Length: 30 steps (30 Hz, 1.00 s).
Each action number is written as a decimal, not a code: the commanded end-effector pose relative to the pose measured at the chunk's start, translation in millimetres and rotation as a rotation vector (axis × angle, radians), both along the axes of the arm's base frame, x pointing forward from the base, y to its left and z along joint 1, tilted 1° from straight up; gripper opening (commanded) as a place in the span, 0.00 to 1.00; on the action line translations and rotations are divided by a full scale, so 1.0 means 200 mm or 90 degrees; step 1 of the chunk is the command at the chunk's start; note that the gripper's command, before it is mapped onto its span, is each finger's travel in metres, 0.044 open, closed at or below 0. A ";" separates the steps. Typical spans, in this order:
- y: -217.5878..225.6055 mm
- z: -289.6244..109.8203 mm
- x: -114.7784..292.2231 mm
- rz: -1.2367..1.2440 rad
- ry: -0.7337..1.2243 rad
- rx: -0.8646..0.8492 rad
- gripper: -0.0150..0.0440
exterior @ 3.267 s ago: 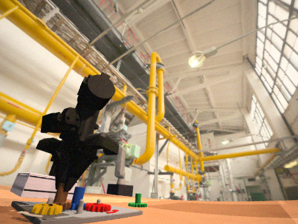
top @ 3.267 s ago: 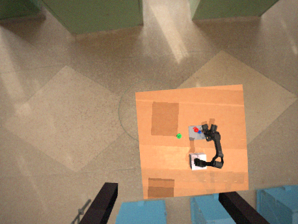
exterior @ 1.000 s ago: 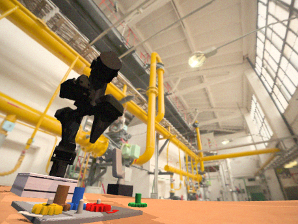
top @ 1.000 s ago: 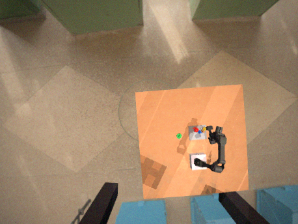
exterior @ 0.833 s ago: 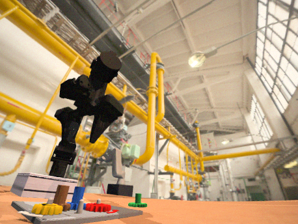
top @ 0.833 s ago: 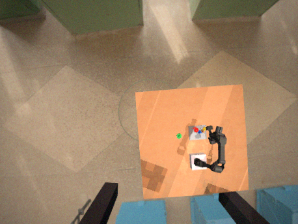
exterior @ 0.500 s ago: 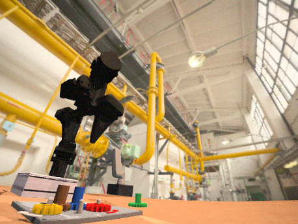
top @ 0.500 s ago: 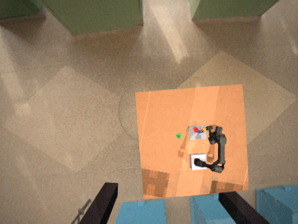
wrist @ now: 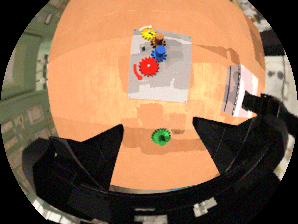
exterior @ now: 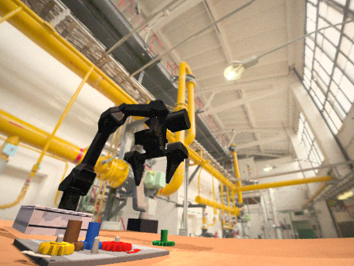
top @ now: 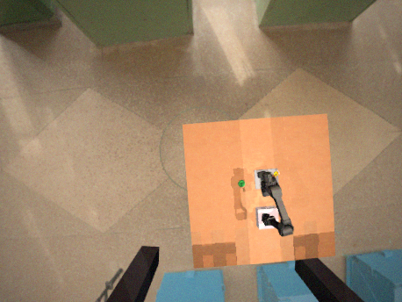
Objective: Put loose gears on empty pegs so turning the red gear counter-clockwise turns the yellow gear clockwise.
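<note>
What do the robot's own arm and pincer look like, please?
The arm is matte black, with chunky angular links and thick rounded joints. The pincer is black too, with two broad fingers narrowing to points. I can make out no markings or cables.
</note>
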State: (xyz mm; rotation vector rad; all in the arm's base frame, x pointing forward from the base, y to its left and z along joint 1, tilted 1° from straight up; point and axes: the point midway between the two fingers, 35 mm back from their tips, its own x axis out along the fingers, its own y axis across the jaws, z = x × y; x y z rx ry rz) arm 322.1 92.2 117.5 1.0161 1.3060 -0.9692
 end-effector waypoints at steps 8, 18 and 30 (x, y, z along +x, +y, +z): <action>0.70 0.11 -0.52 0.008 0.013 0.013 1.00; 0.85 0.14 -0.75 0.011 0.020 0.014 1.00; 0.85 0.14 -0.75 0.011 0.020 0.014 1.00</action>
